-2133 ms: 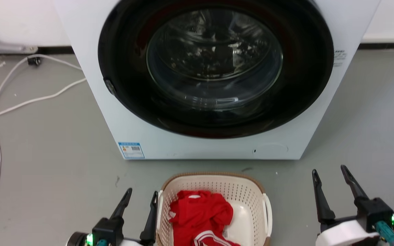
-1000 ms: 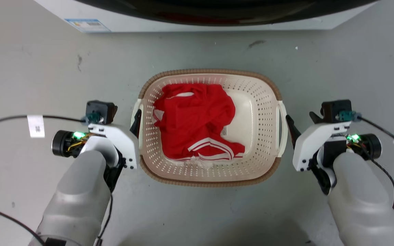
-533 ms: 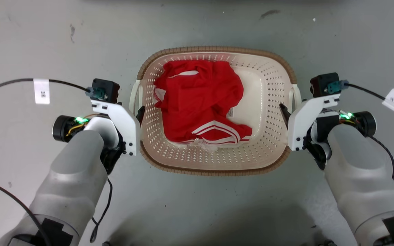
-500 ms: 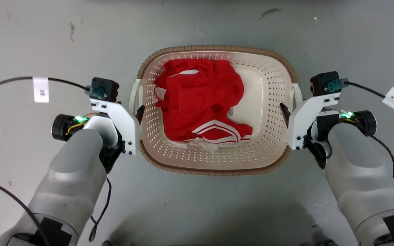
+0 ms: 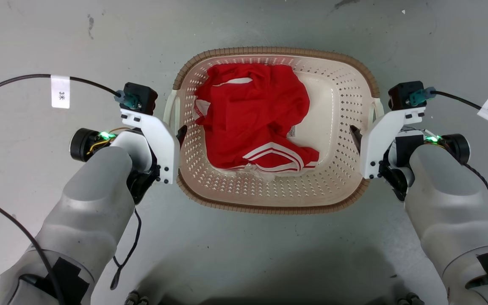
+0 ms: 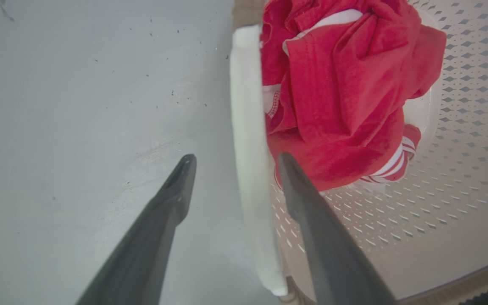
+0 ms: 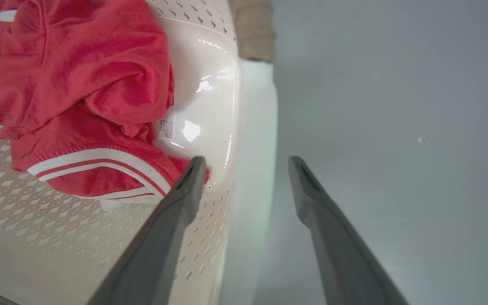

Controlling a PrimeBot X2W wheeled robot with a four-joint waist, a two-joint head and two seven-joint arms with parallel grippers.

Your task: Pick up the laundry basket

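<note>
Grey floor (image 5: 235,237) holds the laundry basket (image 5: 269,208). The left gripper (image 6: 235,157) and right gripper (image 7: 246,160) are wide open, each with one finger inside the basket and one outside a white handle (image 6: 248,127), ready to squeeze and lift. Earlier the right gripper was far from the basket.

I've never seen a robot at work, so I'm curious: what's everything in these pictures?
laundry basket: one, cream with brown rim, middle of the head view.
garment: one, red with white stripes, inside the basket.
floor: one, grey, all around.
cable tags: two, white, far left and far right.
forearms: two, pale grey, lower corners.
left gripper: one, dark jaws open astride the left handle.
right gripper: same, astride the right handle.
</note>
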